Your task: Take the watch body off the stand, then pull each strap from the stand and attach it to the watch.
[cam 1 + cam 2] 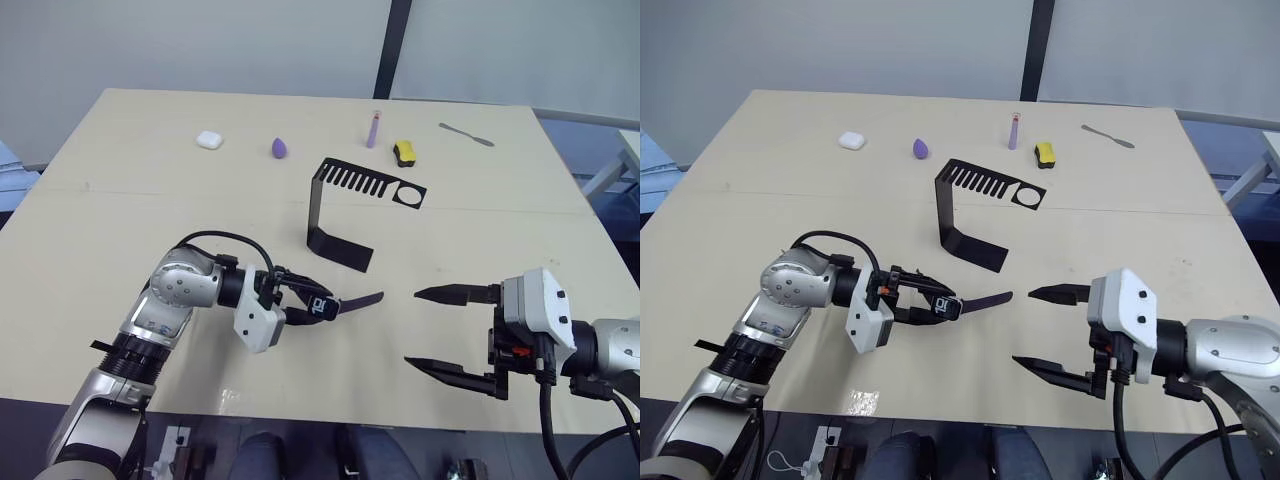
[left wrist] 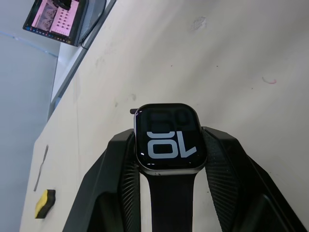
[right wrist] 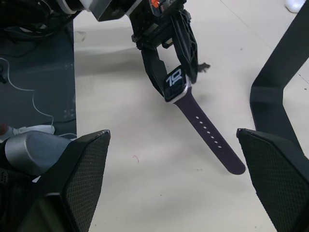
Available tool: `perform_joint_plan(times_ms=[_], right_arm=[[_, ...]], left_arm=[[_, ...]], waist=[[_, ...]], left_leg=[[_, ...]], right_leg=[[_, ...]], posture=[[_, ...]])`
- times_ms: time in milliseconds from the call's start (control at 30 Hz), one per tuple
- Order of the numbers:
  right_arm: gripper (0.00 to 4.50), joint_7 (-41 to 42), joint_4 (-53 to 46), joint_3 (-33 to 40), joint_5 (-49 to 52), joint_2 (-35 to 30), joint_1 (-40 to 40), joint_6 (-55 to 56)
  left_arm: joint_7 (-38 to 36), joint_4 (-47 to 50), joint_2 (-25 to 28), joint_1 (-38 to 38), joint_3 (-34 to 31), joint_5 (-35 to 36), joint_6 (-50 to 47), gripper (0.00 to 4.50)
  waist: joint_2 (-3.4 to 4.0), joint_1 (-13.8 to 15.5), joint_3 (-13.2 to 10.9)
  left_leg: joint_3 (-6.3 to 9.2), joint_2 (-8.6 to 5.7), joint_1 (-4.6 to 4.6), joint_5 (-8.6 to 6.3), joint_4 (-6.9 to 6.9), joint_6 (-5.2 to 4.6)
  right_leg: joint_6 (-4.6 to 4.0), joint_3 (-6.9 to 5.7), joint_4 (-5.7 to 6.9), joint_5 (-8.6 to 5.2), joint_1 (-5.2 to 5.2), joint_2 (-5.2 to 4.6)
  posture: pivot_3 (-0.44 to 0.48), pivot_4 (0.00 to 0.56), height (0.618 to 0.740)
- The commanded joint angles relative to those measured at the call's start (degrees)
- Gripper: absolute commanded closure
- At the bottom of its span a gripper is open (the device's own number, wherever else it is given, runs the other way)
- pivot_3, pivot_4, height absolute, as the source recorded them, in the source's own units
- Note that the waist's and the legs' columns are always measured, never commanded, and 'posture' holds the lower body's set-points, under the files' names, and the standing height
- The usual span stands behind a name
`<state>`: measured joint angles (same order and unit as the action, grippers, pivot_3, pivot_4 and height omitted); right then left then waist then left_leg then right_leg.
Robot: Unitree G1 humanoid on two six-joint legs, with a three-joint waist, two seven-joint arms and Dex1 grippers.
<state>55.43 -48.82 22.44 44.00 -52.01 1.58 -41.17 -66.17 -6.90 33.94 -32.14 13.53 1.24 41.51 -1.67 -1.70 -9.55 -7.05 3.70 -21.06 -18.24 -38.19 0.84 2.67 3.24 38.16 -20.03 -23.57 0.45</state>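
Black sheet metal formed the stand [image 1: 340,215], which stood near the centre of the beige table [image 1: 120,200] with its slotted top plate toward 1 o'clock and its base foot toward 6 o'clock. At 7 o'clock from the stand, the left gripper [image 1: 308,301] was clamped on the watch body [image 2: 169,137], one finger against each side of the case, the dark screen with its white digits facing outward. One dark purple strap [image 3: 210,137] was attached to the watch body and trailed from it toward 3 o'clock, its free end well above the table surface just below the base foot. The right gripper [image 1: 450,330] hovered at 3 o'clock from the strap tip, well apart from it, fingers spread wide and holding nothing. Along the far side of the table lay a white earbud case [image 1: 209,140], a purple egg-shaped object [image 1: 280,148], an upright lilac tube [image 1: 373,130], a yellow-and-black object [image 1: 405,153] and a slim metal tool [image 1: 466,134].
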Motion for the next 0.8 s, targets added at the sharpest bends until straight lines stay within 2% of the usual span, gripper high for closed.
perform_joint_plan(times_ms=[33,100,200,400,500,600,800], right_arm=[[0.05,-1.1,-0.3,-0.3,0.2,-1.0,-1.0,1.6],[0.05,-1.3,0.0,-0.7,0.1,-1.1,-1.4,1.8],[0.05,-2.1,0.1,-1.7,-0.2,-1.4,-2.1,2.1],[0.05,-5.7,0.1,-7.7,-2.9,-2.0,-6.6,1.6],[0.05,-8.0,-0.1,-11.5,-5.0,-2.7,-8.8,0.2],[0.05,-10.9,-0.6,-14.8,-6.0,-2.5,-10.6,-2.3],[0.05,-19.4,-1.0,-22.2,-7.5,0.4,-15.2,-10.7]], left_arm=[[1.2,0.9,0.2,-1.1,0.2,1.7,-1.3,2.92],[0.9,1.7,0.0,-1.1,0.2,3.4,-5.5,2.92],[-0.5,6.7,0.1,-0.5,0.9,9.8,-24.3,2.92],[1.3,14.2,0.2,-4.3,1.4,27.4,-75.4,2.92],[4.2,12.2,-1.2,-8.2,0.5,32.8,-93.6,2.92],[7.2,9.1,-3.2,-11.5,-1.3,37.0,-108.5,2.92],[15.0,0.4,-10.5,-15.4,-8.8,40.4,-126.3,2.92]], waist=[[0.00,0.0,0.0],[0.00,0.0,0.0],[0.00,0.0,0.0],[0.00,-0.1,0.0],[0.00,-0.1,0.0],[0.00,-0.1,0.0],[0.00,-0.1,0.0]], left_leg=[[0.00,0.00,0.00,0.00,0.00,0.00],[0.00,0.00,0.01,0.00,-0.01,0.01],[0.00,0.00,-0.01,0.00,-0.03,0.01],[0.04,0.01,-0.02,0.02,-0.06,0.04],[0.05,0.00,-0.03,0.03,-0.09,0.05],[0.08,-0.01,-0.07,0.03,-0.10,0.05],[0.09,0.00,-0.08,0.05,-0.16,0.09]], right_leg=[[0.00,0.00,0.01,0.00,0.00,0.00],[0.00,0.00,0.02,0.00,0.00,0.00],[0.00,0.00,0.03,0.00,0.00,0.00],[-0.02,0.00,0.14,-0.01,-0.03,0.02],[-0.02,0.00,0.16,-0.03,-0.04,0.03],[-0.01,0.00,0.16,-0.04,-0.06,0.03],[-0.10,0.00,0.33,-0.09,-0.14,0.01]], posture=[[0.000,0.150,0.740],[0.000,0.150,0.740],[0.000,0.150,0.740],[0.000,0.150,0.740],[0.000,0.150,0.740],[0.000,0.150,0.740],[0.000,0.150,0.740]])
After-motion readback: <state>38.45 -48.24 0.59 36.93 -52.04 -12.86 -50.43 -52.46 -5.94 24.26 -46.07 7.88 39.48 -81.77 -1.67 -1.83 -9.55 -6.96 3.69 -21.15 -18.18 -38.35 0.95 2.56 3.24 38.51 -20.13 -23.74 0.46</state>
